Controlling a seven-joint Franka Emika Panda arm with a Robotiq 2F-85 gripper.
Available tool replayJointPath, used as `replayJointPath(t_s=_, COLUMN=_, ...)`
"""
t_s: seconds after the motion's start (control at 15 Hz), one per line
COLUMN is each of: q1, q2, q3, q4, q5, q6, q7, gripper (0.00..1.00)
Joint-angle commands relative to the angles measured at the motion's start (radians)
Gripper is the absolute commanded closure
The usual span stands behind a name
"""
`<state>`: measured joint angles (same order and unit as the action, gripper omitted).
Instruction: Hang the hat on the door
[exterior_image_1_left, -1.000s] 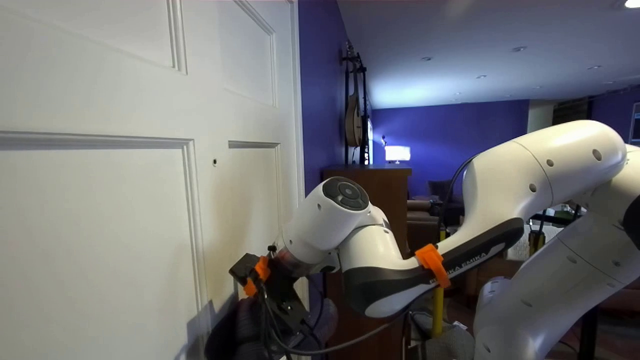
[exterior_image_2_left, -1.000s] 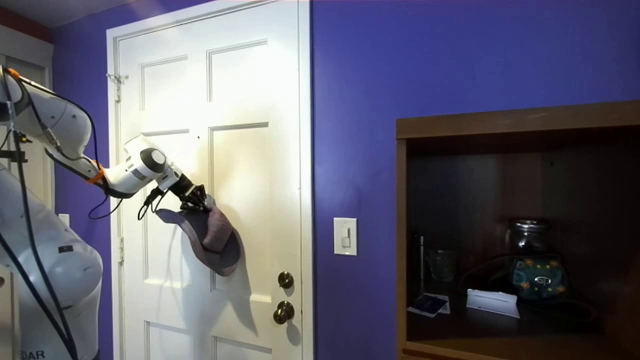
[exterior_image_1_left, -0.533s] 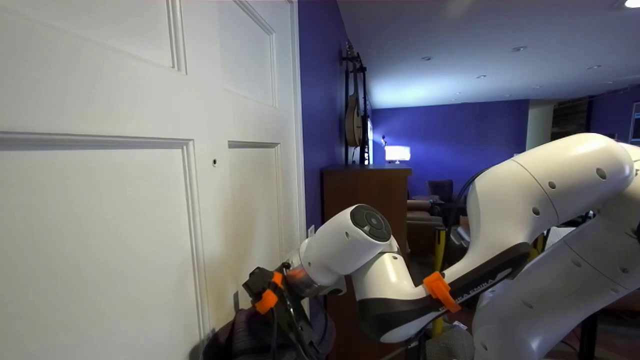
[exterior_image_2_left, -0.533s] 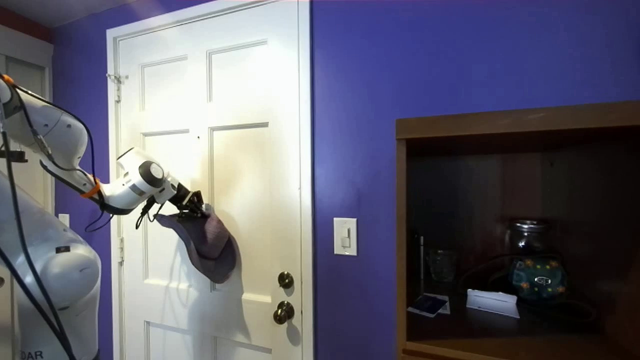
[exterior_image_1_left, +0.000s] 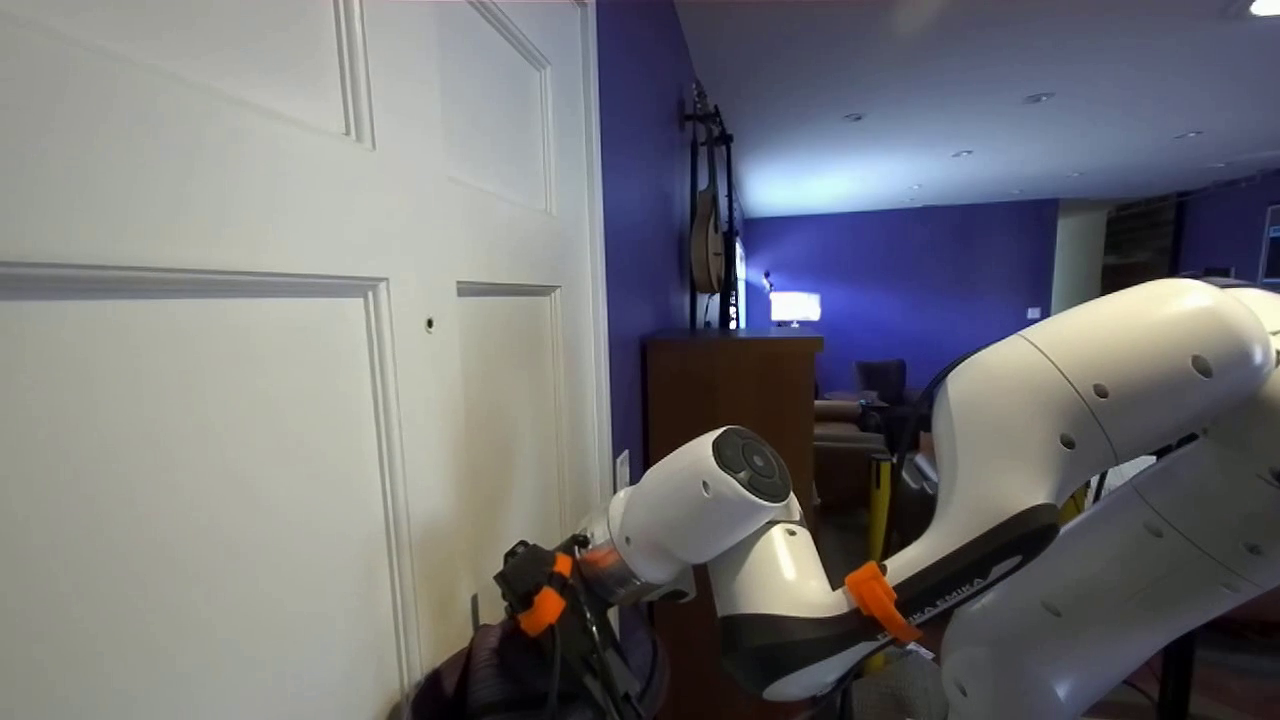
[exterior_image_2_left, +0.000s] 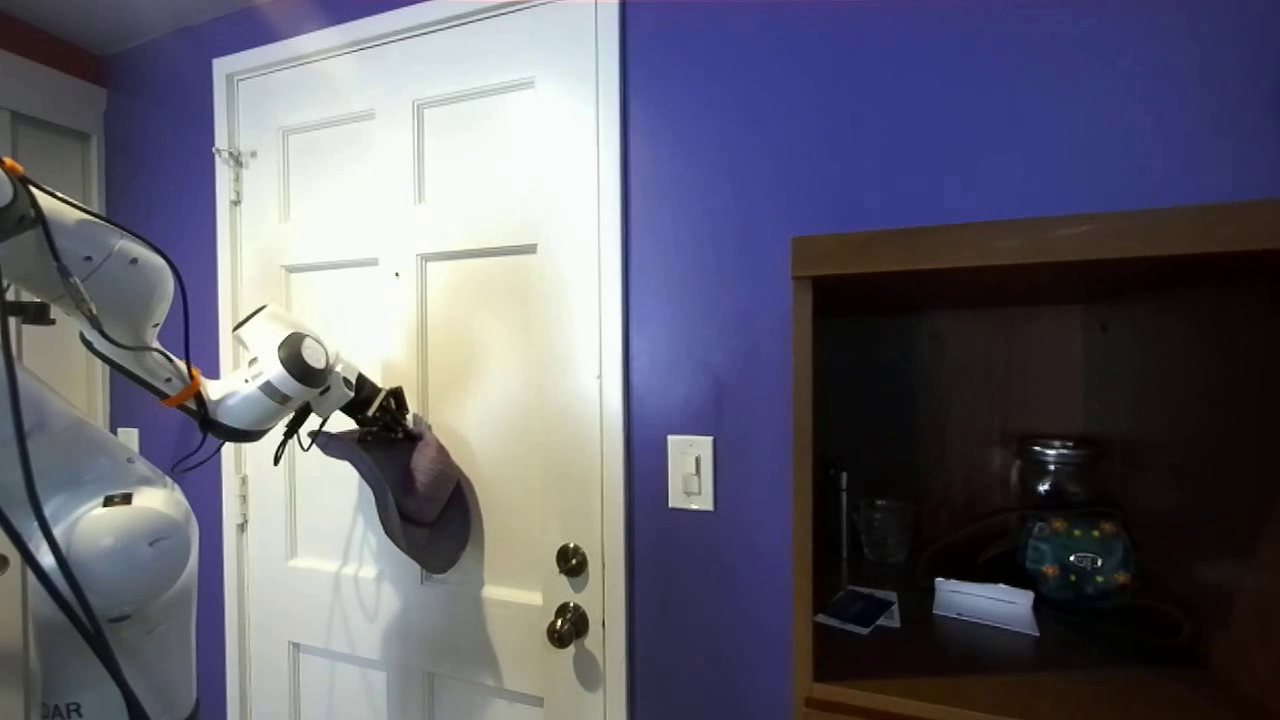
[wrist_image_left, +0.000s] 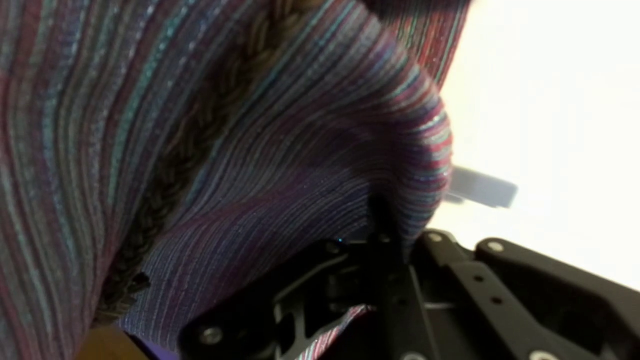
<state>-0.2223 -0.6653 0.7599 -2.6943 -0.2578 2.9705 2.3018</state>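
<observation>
The floppy wide-brimmed hat (exterior_image_2_left: 425, 505) hangs down in front of the white panelled door (exterior_image_2_left: 500, 350). It looks purple-grey, with fine pink and teal stripes and a dark braided band in the wrist view (wrist_image_left: 300, 210). My gripper (wrist_image_left: 405, 245) is shut on a fold of the hat's fabric. In an exterior view the gripper (exterior_image_2_left: 408, 428) is at the hat's top, close to the door. A small grey strip (exterior_image_1_left: 475, 610) is on the door beside the hat, and it also shows in the wrist view (wrist_image_left: 482, 187). Whether the hat touches it is hidden.
Brass door knobs (exterior_image_2_left: 568, 625) are at the door's lower right. A light switch (exterior_image_2_left: 690, 472) is on the purple wall. A brown wooden cabinet (exterior_image_2_left: 1040, 240) holds a jar, a glass and a floral bag. A guitar (exterior_image_1_left: 708, 240) hangs on the wall beyond the door.
My gripper and the hat have moved down along the door, mostly in the first half second. The arm has also drawn back slightly. The hat has stayed in the gripper.
</observation>
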Motion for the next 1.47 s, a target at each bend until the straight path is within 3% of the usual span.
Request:
replayJointPath(t_s=0.0, q1=-0.064, q2=-0.04, q3=0.07, q4=-0.008, q5=0.061, q6=0.041, q7=0.034, gripper=0.99)
replayJointPath(t_s=0.27, q1=-0.154, q2=-0.143, q3=0.167, q4=-0.055, q5=0.143, q6=0.11, q7=0.15, gripper=0.99)
replayJointPath(t_s=0.47, q1=-0.165, q2=-0.128, q3=0.194, q4=-0.064, q5=0.21, q6=0.144, q7=0.177, gripper=0.99)
replayJointPath(t_s=0.53, q1=-0.163, q2=-0.115, q3=0.195, q4=-0.069, q5=0.222, q6=0.152, q7=0.171, gripper=0.99)
replayJointPath(t_s=0.6, q1=-0.103, q2=-0.043, q3=0.137, q4=-0.048, q5=0.217, q6=0.104, q7=0.094, gripper=0.99)
replayJointPath(t_s=0.67, q1=-0.099, q2=-0.039, q3=0.137, q4=-0.052, q5=0.222, q6=0.104, q7=0.089, gripper=0.96)
replayJointPath(t_s=1.0, q1=-0.091, q2=-0.03, q3=0.131, q4=-0.052, q5=0.224, q6=0.102, q7=0.08, gripper=0.99)
replayJointPath(t_s=1.4, q1=-0.04, q2=0.044, q3=0.086, q4=-0.054, q5=0.193, q6=0.211, q7=-0.144, gripper=0.99)
